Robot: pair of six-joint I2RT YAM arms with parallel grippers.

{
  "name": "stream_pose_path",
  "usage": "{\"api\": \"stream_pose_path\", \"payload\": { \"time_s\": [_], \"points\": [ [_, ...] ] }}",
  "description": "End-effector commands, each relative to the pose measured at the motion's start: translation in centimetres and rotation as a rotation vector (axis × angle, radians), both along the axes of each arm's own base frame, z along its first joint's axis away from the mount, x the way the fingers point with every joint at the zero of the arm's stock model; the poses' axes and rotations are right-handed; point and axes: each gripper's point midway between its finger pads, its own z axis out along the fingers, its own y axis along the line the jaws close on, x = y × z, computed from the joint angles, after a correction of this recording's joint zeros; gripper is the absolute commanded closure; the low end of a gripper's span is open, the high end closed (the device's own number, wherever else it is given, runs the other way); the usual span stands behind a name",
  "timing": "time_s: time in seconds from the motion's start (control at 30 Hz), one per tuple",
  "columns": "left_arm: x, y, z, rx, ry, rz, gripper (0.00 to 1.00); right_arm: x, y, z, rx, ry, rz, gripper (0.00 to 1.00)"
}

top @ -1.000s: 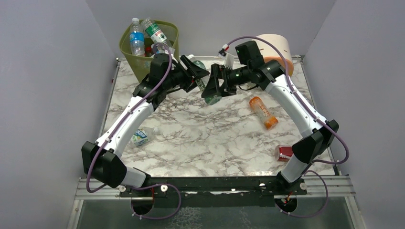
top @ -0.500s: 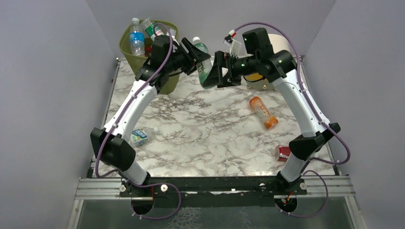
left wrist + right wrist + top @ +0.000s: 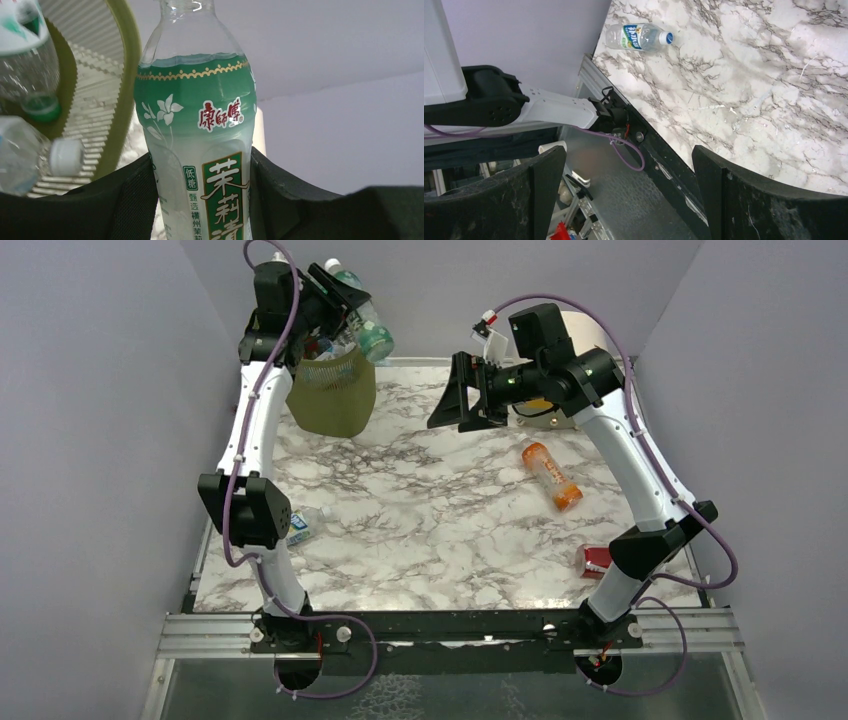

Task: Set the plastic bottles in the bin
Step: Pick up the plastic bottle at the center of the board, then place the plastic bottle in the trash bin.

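My left gripper (image 3: pixel 343 298) is shut on a clear bottle with a green label (image 3: pixel 366 328), held high over the right rim of the olive-green mesh bin (image 3: pixel 330 395). In the left wrist view the bottle (image 3: pixel 197 125) stands between my black fingers (image 3: pixel 125 200), with the bin's rim (image 3: pixel 120 75) and two bottles inside (image 3: pixel 25 60) to its left. My right gripper (image 3: pixel 460 395) is open and empty above the table's back middle. An orange-ended bottle (image 3: pixel 550 475) lies at the right. A blue-labelled bottle (image 3: pixel 298 525) lies at the left, and also shows in the right wrist view (image 3: pixel 639 37).
A cream cylinder (image 3: pixel 590 330) stands at the back right behind the right arm. A red-labelled item (image 3: pixel 597 560) lies near the right arm's base. Grey walls enclose the marble table (image 3: pixel 430 530) on three sides. The right wrist view looks down over the table's near left edge (image 3: pixel 649 145).
My left arm has risen and swung back left, carrying the green-labelled bottle from beside the right gripper to above the bin. The right gripper has stayed open near the back middle.
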Motion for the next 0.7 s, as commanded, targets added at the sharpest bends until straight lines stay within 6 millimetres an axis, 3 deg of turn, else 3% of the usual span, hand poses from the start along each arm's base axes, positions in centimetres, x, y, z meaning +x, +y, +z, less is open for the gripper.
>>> {"api": "stream_pose_path", "payload": {
  "time_s": [0.0, 0.13, 0.4, 0.67],
  "points": [
    [1.4, 3.5, 3.8, 0.022, -0.111, 0.026, 0.52, -0.6, -0.2, 1.0, 0.018, -0.024, -0.004, 0.01],
    [2.8, 7.3, 5.0, 0.059, -0.163, 0.096, 0.52, -0.6, -0.2, 0.8, 0.014, -0.022, -0.001, 0.01],
    [4.6, 13.4, 4.9, 0.216, -0.231, 0.212, 0.51, -0.9, 0.2, -0.1, 0.023, 0.022, 0.025, 0.01],
    [5.5, 15.5, 3.5, 0.409, -0.269, 0.243, 0.48, -1.0, 0.4, -0.7, 0.019, 0.046, 0.035, 0.01]
  ]
}}
